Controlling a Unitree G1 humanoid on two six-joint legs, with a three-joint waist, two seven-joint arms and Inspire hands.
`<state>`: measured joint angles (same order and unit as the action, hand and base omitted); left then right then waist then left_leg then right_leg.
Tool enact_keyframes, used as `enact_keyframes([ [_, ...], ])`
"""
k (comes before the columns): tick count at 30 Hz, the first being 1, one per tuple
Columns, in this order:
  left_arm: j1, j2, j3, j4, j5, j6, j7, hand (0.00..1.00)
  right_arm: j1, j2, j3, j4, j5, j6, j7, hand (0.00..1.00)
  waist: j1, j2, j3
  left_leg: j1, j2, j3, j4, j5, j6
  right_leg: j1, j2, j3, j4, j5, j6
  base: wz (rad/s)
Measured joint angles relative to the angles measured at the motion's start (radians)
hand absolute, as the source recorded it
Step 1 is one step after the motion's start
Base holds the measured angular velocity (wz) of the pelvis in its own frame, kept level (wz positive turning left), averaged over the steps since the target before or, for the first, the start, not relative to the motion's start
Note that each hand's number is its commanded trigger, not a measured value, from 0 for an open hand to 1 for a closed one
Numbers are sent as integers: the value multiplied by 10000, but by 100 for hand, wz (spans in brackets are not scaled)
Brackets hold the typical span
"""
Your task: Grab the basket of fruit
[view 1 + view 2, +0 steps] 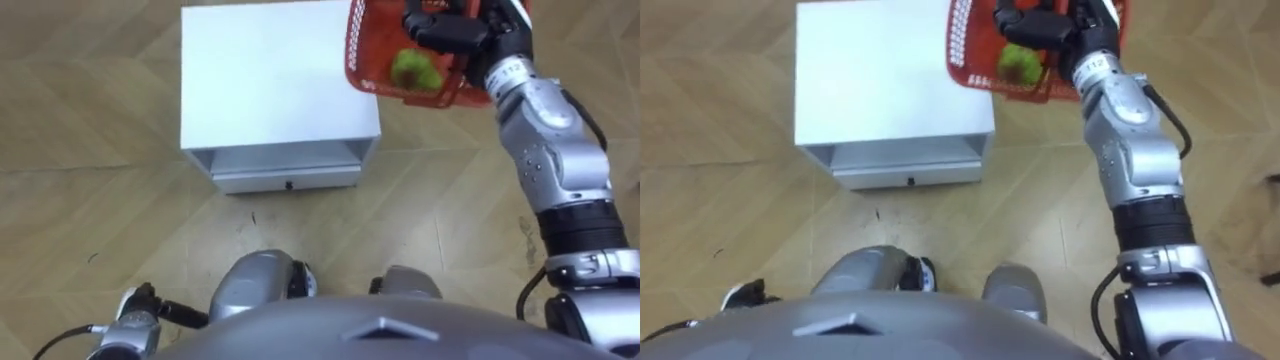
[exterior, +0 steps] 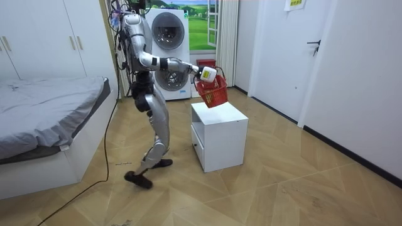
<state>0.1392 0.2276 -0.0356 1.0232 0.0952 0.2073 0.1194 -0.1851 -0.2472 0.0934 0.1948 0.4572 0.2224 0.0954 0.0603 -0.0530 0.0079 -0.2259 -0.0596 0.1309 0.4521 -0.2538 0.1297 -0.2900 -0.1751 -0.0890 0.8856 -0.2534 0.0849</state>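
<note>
We see the right hand (image 1: 445, 30) curled round the top of the red fruit basket (image 1: 375, 60). It is held above the white cabinet's (image 1: 270, 80) far right corner and hangs under the fingers, green fruit (image 1: 415, 68) inside. The left hand (image 1: 135, 322) is well back from the cabinet, so the right is nearer.

Legible text: "112" on the right wrist

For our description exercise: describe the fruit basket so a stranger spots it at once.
Find the white cabinet before the robot. Above its far right corner the right hand holds the fruit basket: red mesh, green fruit inside, the only red thing there.
</note>
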Motion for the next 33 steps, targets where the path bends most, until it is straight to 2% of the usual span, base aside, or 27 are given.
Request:
enact_keyframes([
  [1, -37, 5, -60, -89, -59, -76, -8, 0, 9, -5, 167, 0, 0, 64, 172, 100, 0, -16, -13, 181, 37, -220, -239, 73, -90, 37, 131, -88, -1569, -34, -16, 44],
  [2, -53, 0, -103, -125, -71, -103, -7, 0, 14, -8, 250, -1, 0, 82, 231, 100, -7, -32, -15, 278, 59, -294, -326, 98, -133, 115, 219, -139, -2399, -13, -47, 42],
  [3, -61, -31, -176, -157, -166, -137, -5, 0, 37, -13, 405, -1, -28, 104, 344, 100, 36, -92, -47, 465, 67, -435, -510, 113, -234, 342, 356, -172, -4070, 345, -226, 43],
  [4, -68, -169, -187, -159, -217, -131, -6, 0, 149, -47, 440, -10, -22, 109, 512, 100, 17, -38, -87, 665, 130, -714, -634, 93, -393, 675, 558, -223, -4736, 825, -269, 40],
  [5, -77, -204, -186, -228, -252, -139, -12, 0, 204, -50, 447, -9, -23, 120, 581, 100, 41, -27, -119, 806, 178, -809, -841, 124, -456, 903, 620, -315, -5002, 861, -322, 33],
  [7, 39, -233, -53, -212, -206, -151, -15, 0, 212, -70, 456, 0, -33, 191, 839, 100, 219, -58, -86, 1188, 381, -1002, -1473, 271, -700, 1501, 900, -685, -5855, 1066, -515, 20],
  [10, 185, -271, 11, -223, -228, -64, -13, 0, 219, -85, 487, 8, 64, 210, 1065, 100, 331, -153, -77, 1532, 483, -1106, -1854, 364, -850, 1891, 1110, -830, -6320, 1098, -568, 12],
  [14, 377, -302, 16, -205, -130, 60, -17, 0, 282, -72, 838, 7, 199, 213, 1128, 100, 570, -241, -70, 1900, 584, -1130, -2178, 378, -875, 2288, 1271, -824, -6723, 1107, -585, -1],
  [18, 523, -251, 17, -58, -119, 152, -197, 0, 327, -24, 1155, 99, 246, 201, 1079, 100, 780, -312, -22, 1907, 618, -1241, -2232, 376, -878, 2484, 1272, -982, -7060, 1119, -602, 6],
  [20, 520, -201, 17, 154, 2, 195, -222, 0, 304, -31, 1400, 628, 482, 188, 1119, 100, 835, -345, -28, 1850, 605, -1341, -2239, 376, -878, 2565, 1266, -1101, -7125, 1118, -602, 27],
  [22, 524, -198, -7, 177, 378, 346, -242, 0, -35, -29, 1667, 1670, 471, 207, 1159, 100, 934, -409, 15, 1725, 598, -1396, -2238, 377, -878, 2477, 1265, -1079, -7168, 1118, -602, 23],
  [26, 490, -196, -36, 192, 736, 540, -410, 0, -379, -29, 1758, 2807, 425, 308, 1041, 100, 1159, -380, 38, 1527, 545, -1596, -2237, 377, -878, 2365, 1230, -1250, -7184, 1118, -601, 14],
  [33, 487, -203, 11, 124, 750, 729, -585, 0, -923, -34, 1914, 3645, 429, 334, 956, 100, 1338, -332, 69, 1421, 485, -1684, -2237, 377, -878, 2329, 1142, -1610, -7208, 1116, -599, 6],
])
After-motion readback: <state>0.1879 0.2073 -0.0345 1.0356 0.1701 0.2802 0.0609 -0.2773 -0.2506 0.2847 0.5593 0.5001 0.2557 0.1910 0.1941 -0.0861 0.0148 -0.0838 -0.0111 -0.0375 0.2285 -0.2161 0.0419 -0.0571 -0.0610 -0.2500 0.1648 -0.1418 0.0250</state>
